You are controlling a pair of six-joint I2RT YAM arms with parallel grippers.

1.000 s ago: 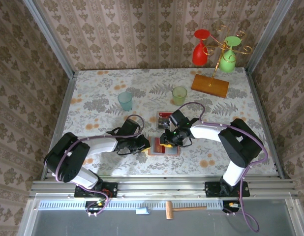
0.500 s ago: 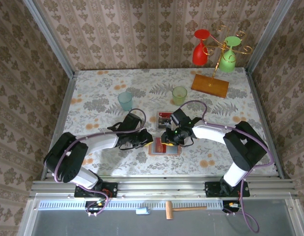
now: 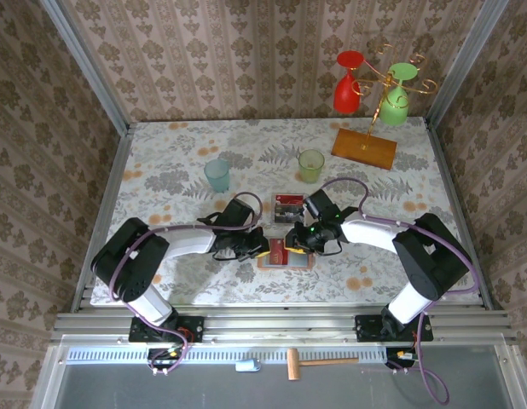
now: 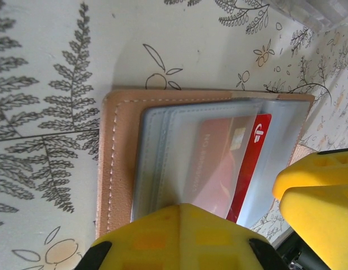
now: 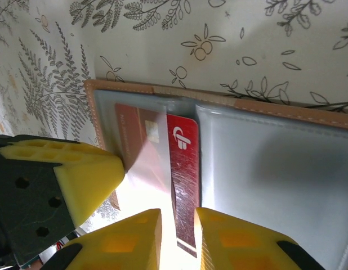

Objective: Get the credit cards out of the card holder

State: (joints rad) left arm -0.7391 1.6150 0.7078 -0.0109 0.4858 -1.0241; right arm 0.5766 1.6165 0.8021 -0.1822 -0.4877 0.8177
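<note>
One tray [image 3: 275, 218] behind; left pincer [image 3: 262, 248] closed pins card holder [image 4: 120, 169], right pincer [image 5: 178, 236] straddles card [image 5: 184, 169].

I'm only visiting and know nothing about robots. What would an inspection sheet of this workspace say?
Surface: floral tablecloth, flat.
Job's things: card holder lies open; red card partly out of its pocket.
Clutter: clear tray, blue cup, green cup, orange-based glass stand, mallet on the near ledge.
Grippers: left gripper shut, tip on the holder; right gripper, jaws straddling the red card, grip unclear.
Cables: purple cable loops along each arm.
Surroundings: patterned walls.
</note>
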